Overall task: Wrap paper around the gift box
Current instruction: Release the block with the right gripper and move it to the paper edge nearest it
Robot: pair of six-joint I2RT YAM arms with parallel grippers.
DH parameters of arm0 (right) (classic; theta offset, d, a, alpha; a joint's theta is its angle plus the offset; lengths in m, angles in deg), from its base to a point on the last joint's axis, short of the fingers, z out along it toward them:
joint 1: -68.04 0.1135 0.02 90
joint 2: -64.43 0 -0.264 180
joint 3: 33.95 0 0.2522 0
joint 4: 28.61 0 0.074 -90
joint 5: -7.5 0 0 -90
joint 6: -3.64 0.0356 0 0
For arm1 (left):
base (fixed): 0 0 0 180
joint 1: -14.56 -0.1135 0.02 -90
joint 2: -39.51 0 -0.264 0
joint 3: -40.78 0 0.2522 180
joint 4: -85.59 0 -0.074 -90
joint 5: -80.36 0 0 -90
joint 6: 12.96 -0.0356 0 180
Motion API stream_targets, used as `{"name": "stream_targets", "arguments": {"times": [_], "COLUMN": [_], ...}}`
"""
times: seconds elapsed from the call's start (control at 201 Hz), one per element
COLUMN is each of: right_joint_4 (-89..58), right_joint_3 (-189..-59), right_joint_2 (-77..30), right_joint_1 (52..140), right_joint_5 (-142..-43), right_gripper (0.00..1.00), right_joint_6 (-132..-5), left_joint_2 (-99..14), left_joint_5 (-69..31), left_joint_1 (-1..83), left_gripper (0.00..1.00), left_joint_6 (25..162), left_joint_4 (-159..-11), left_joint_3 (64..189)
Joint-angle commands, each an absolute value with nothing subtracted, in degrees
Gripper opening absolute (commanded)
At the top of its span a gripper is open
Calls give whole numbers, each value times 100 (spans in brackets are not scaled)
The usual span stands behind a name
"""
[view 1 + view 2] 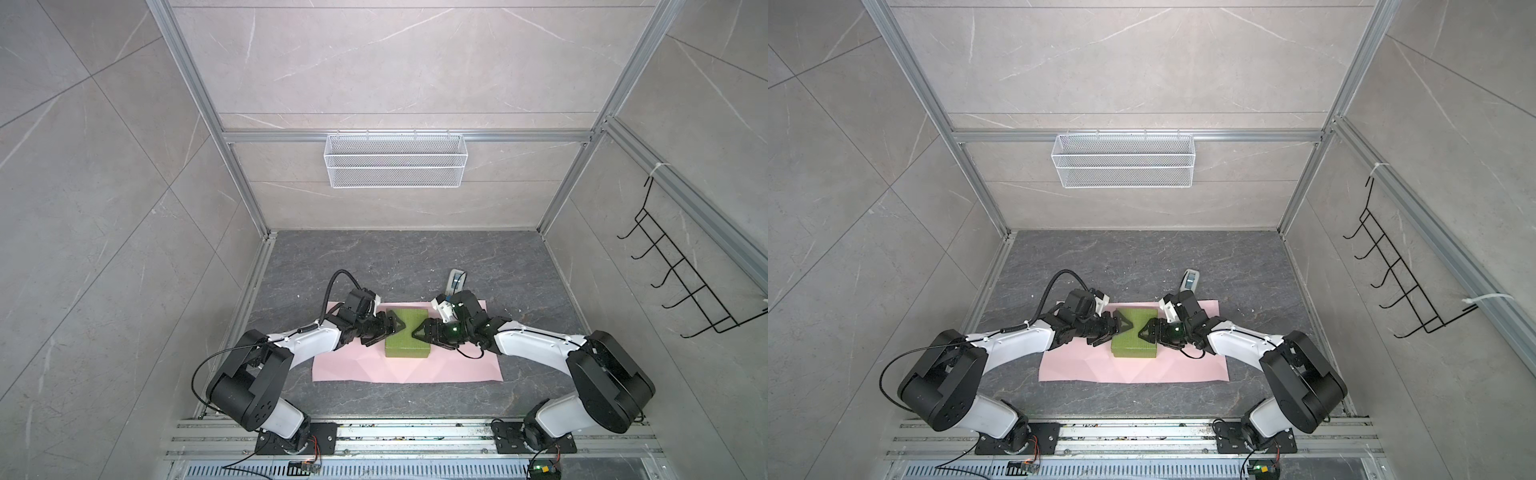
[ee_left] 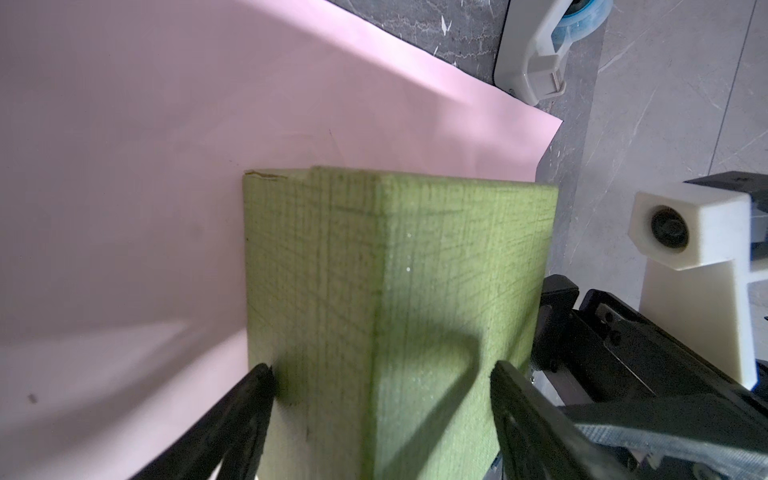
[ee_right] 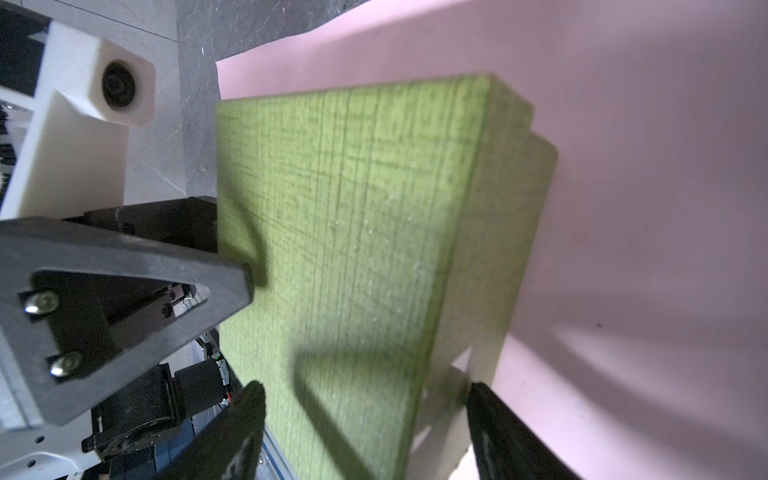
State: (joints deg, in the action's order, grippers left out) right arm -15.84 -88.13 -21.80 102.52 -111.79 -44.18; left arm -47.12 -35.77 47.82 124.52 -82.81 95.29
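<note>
Box placed, no fold made yet — the gift box (image 1: pixel 406 332) lies on the flat paper (image 1: pixel 353 370), midway along its far edge, left gripper (image 2: pixel 381 368) and right gripper (image 3: pixel 365 386) wide-jawed astride its ends, clamping nothing — all the wrapping remains, I'd say.

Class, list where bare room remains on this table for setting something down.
Free: table behind the paper, left of the tape dispenser; table strip before the paper's near edge. Crowded: around the gift box, where left tool and right tool meet.

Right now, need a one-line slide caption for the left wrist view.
Left hand, open, straddles the end of the green gift box lying on the pink paper; tape dispenser beyond the sheet's corner.
</note>
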Motion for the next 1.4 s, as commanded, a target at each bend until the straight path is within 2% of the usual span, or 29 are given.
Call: {"name": "stream_targets", "arguments": {"times": [0.0,0.329,0.408,0.548,0.672,0.871,1.041,1.225,1.394], "right_joint_4": [-1401,-246,405,1770,2390,2547,2646,2896,2648], "right_joint_3": [-8985,-9155,-9163,-8993,-8749,-8208,-7862,-7670,-7455], "right_joint_2": [-2101,-1529,-1187,-541,-225,121,382,563,573], "right_joint_1": [10245,9896,9565,8624,8043,8001,8000,8021,8032], "right_joint_5": [-11068,-10684,-10582,-10090,-9593,-8831,-8693,-8804,-9285], "right_gripper": [80,85,94,96,96,95,95,95,95], "right_joint_6": [-4581,-5134,-5447,-5938,-5743,-5005,-4560,-4316,-4222], "left_joint_2": [-4768,-4408,-4194,-3784,-3642,-3721,-3661,-3642,-3691], "left_joint_5": [-3711,-3090,-2879,-2476,-2309,-2511,-2520,-2527,-2555], "left_joint_1": [4822,4790,4761,4726,4717,4716,4714,4717,4717], "left_gripper": [85,94,94,94,94,94,93,93,93], "left_joint_6": [12300,12103,12034,11888,11808,11853,11901,11894,11894], "left_joint_4": [-8296,-7689,-7501,-7219,-7117,-7174,-7265,-7317,-7402], "left_joint_3": [9761,9798,9796,9804,9857,9924,9818,9798,9787]}}
